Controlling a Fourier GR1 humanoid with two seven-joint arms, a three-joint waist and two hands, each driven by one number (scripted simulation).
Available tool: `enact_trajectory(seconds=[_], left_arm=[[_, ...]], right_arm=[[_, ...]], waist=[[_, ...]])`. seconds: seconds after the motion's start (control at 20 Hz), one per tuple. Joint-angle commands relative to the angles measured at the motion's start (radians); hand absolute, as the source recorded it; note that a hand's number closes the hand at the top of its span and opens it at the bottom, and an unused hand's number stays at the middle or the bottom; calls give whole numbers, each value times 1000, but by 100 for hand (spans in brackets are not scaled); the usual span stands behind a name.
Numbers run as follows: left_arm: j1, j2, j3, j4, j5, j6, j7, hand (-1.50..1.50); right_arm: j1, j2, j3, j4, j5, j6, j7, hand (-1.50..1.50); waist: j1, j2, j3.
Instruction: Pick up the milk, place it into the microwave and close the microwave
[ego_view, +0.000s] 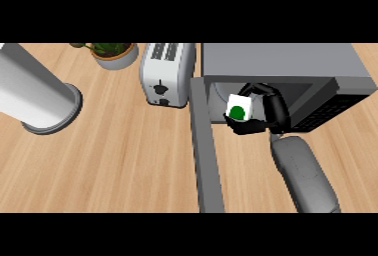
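The milk (241, 107) is a small white carton with a green round mark. My right hand (267, 114) is curled round it, holding it at the mouth of the grey microwave (280, 60). The carton sits just inside the dark opening, over its front sill. The microwave's door (207, 165) stands swung wide open, running toward me along the left of my right forearm. My left hand does not show in the head view.
A white toaster (166, 74) stands just left of the microwave. A potted plant (112, 52) is left of it at the back. A tall grey cylinder on a round base (44, 100) stands at the far left. Bare wooden counter (118, 165) lies left of the door.
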Motion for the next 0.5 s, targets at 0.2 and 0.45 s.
enact_trajectory(seconds=[0.2,0.45], left_arm=[[-41,18,15,30,-3,-18,2,-150],[-47,16,8,41,-11,-44,-3,-150]], right_arm=[[-257,26,-23,338,131,-182,-7,150],[-406,-27,-65,526,167,-240,2,150]], waist=[[24,10,1],[40,17,1]])
